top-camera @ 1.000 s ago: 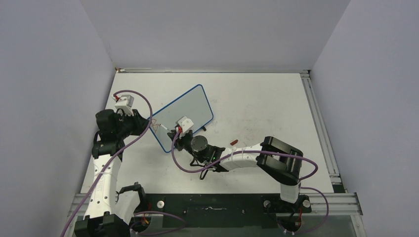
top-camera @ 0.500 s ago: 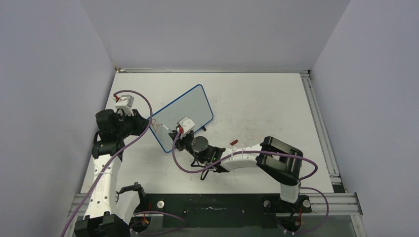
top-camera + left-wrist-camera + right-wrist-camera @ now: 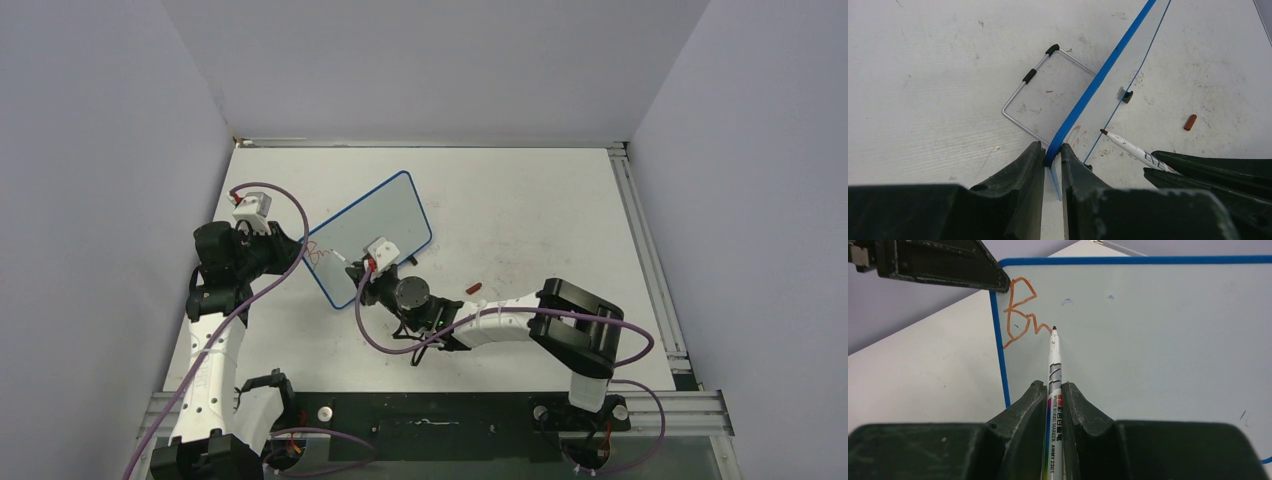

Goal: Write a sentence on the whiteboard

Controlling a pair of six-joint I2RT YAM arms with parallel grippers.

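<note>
Tabletop [image 3: 520, 200], left claw [image 3: 1052, 147] pinching hidden whiteboard [image 3: 1158, 340] corner, right claw [image 3: 1054, 386] pinching marker [image 3: 1054, 360], sentence [image 3: 1020, 310] hardly legible.

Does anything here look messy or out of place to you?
A small red marker cap lies loose on the table, off to the side of the whiteboard. Faint reddish smudges stain the tabletop near it. Nothing else stands out.

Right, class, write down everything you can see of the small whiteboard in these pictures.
The whiteboard is a small white rectangle with a thin blue frame and rounded corners, leaning on a bent wire stand. The left claw clamps its blue edge near one corner. Orange-red letters, roughly "Br", sit by that corner; the marker in the right claw holds its tip just off the surface beside them.
</note>
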